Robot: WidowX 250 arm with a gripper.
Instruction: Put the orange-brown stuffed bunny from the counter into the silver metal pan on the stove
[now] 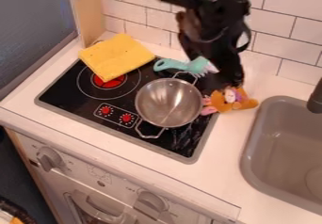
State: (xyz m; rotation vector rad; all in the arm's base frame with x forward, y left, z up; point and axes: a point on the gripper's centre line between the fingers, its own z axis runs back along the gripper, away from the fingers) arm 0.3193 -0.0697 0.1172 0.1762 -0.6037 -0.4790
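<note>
White tiles (295,44) at the back, and down in front of them comes the black hand (228,84), right at the soft orange toy (239,101), though whether it's open or closed I can't tell! That toy lies by the stove's (66,90) right edge, just beside the steel pot (168,103), with the teal brush (179,65) behind the pot. Farther out, we've got the yellow cloth (116,56) over the stove's back left corner, and the grey sink (286,138) set into the white counter (220,164) at right.
</note>
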